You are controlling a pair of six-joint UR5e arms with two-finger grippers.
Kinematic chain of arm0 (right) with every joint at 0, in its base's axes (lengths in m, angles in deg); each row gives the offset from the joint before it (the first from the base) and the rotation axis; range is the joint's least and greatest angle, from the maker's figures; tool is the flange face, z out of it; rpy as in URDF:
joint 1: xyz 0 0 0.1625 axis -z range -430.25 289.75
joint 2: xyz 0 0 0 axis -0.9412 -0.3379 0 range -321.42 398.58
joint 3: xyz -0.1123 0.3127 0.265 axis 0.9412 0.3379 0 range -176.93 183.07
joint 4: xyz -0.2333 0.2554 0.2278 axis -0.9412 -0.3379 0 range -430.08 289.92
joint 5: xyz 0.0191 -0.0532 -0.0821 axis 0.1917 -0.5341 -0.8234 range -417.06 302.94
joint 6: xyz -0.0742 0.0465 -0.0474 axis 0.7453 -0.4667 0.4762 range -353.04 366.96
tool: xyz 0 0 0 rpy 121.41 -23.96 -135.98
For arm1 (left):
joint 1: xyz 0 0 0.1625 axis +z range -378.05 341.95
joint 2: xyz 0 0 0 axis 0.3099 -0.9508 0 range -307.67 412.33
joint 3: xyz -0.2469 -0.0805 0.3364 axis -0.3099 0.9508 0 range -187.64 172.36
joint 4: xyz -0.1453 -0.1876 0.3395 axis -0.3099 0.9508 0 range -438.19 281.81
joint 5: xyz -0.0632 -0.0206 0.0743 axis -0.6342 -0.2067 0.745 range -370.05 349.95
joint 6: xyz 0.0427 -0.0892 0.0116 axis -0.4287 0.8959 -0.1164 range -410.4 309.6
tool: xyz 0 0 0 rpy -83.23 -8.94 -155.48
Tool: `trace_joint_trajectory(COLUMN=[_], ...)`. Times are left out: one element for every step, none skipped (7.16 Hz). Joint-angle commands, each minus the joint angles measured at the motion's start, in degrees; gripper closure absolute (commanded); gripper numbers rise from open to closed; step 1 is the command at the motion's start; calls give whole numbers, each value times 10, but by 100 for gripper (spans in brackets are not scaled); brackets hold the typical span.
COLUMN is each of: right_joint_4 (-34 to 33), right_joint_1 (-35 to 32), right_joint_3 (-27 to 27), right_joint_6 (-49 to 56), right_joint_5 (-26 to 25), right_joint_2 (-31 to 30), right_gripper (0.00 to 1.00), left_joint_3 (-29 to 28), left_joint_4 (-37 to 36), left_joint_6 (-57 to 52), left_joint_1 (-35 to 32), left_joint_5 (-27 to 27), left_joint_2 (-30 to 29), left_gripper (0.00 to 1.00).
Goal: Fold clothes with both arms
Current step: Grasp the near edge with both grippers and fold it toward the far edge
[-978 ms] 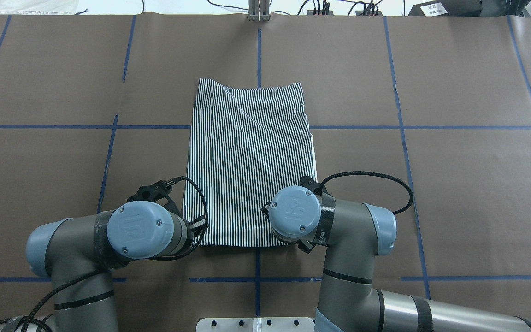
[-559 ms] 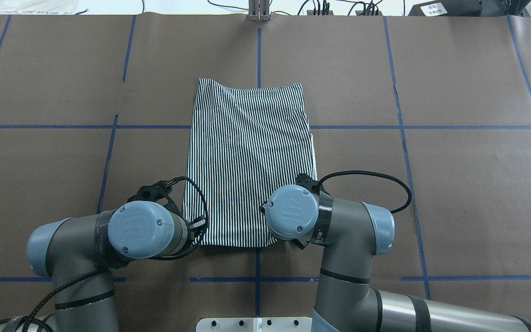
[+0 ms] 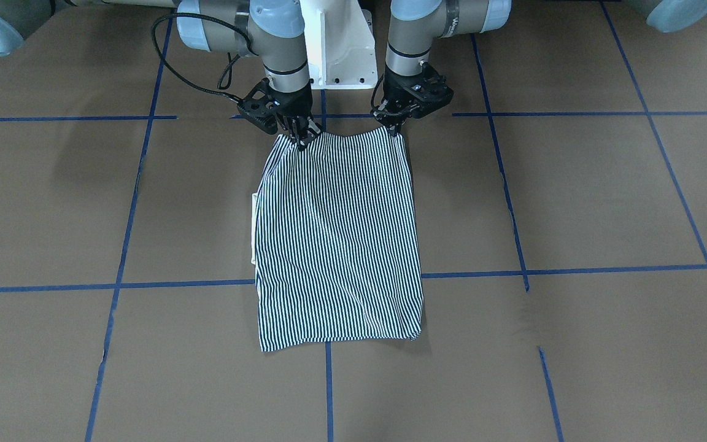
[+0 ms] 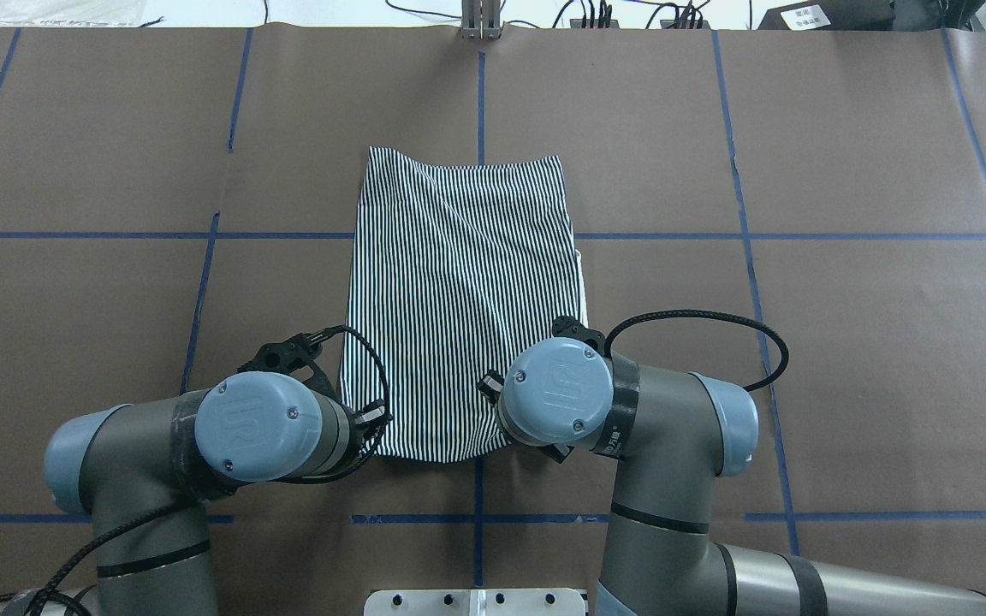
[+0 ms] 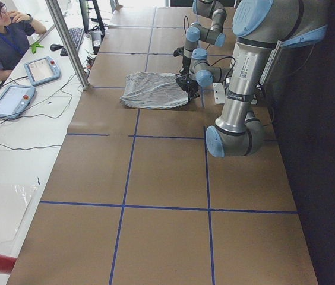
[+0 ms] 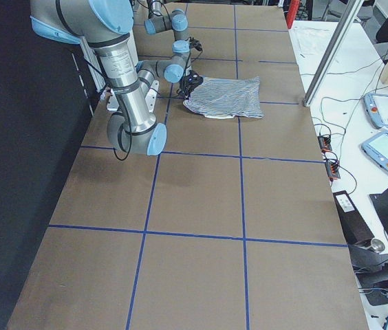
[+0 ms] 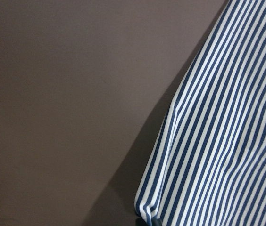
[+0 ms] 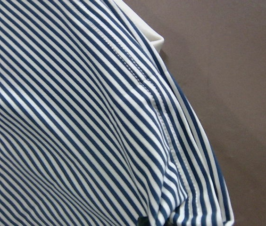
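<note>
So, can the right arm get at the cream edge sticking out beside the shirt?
Probably yes: the cream edge lies uncovered on its side. But the right gripper seems shut on the shirt, so it must let go first.

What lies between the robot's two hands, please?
Only the striped edge of the polo shirt, running from the left hand to the right hand; the front-facing view shows it.

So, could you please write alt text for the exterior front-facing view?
A folded navy-and-white striped shirt lies on a brown paper-covered table gridded with blue tape. At its robot-side edge, the right black two-finger tool pinches the view-left corner and the left tool the view-right corner.
</note>
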Motion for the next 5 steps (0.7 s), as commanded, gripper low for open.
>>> trace_joint_trajectory(right_joint_4=[0,0,0,0,1], right_joint_1=[9,20,26,28,27], right_joint_3=[-67,-90,-102,-101,-95], right_joint_6=[1,1,1,1,6], right_joint_5=[20,26,43,52,47], right_joint_2=[-36,-45,-57,-61,-57], right_gripper=[100,100,100,100,100], left_joint_3=[31,49,85,120,127], left_joint_4=[-4,-16,-49,-79,-82], left_joint_6=[5,5,5,5,4], left_joint_1=[27,53,71,76,76], left_joint_5=[0,0,0,0,-3], left_joint_2=[4,5,7,9,8], left_gripper=[100,100,100,100,100])
